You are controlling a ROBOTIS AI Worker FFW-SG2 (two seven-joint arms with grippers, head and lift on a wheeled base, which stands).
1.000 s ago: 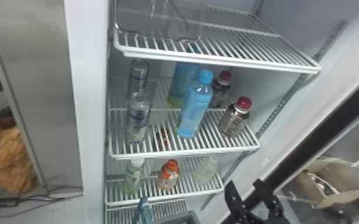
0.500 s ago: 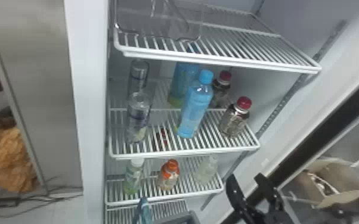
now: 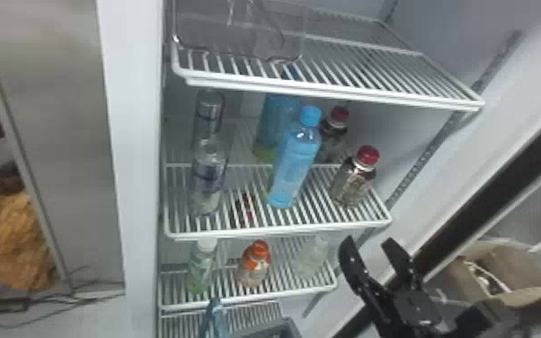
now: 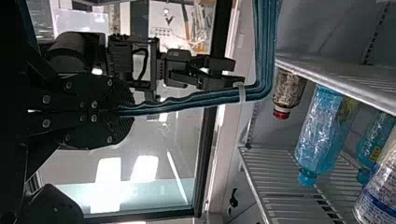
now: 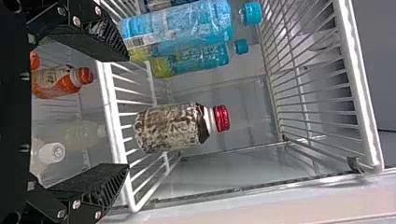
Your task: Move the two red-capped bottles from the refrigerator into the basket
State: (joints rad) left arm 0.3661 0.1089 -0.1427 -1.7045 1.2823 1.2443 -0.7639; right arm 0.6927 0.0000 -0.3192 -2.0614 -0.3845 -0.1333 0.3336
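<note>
OK so, going left to right in the fridge from the head view: a white-capped green bottle [image 3: 200, 267] is on the lower shelf, with two clear bottles, one front [image 3: 207, 193] and one back [image 3: 210, 112], up on the middle shelf [image 3: 233, 234]. Down low there's the teal basket handle [image 3: 213, 314], and the left gripper [image 4: 126, 112] is shut on nothing in its own wrist view. The gray basket [image 3: 290, 326] pokes in at the bottom edge beside that handle.

Next is an orange-capped bottle [image 3: 254, 265] on the lower shelf, then a pair of blue bottles [image 3: 296, 157] above it, one behind the other. A pale bottle [image 3: 312, 258] sits at the lower shelf's right end.

Both red-capped bottles are on the middle shelf's right side, rear one [image 3: 339, 117] and front one [image 3: 356, 180], standing upright.

Lower right is the right gripper [image 3: 368, 242], fingers spread wide and nothing between them. Its wrist view has the front one just past the fingertips, not touching. Far right, there's a cardboard box [image 3: 519, 274] outside the fridge.
</note>
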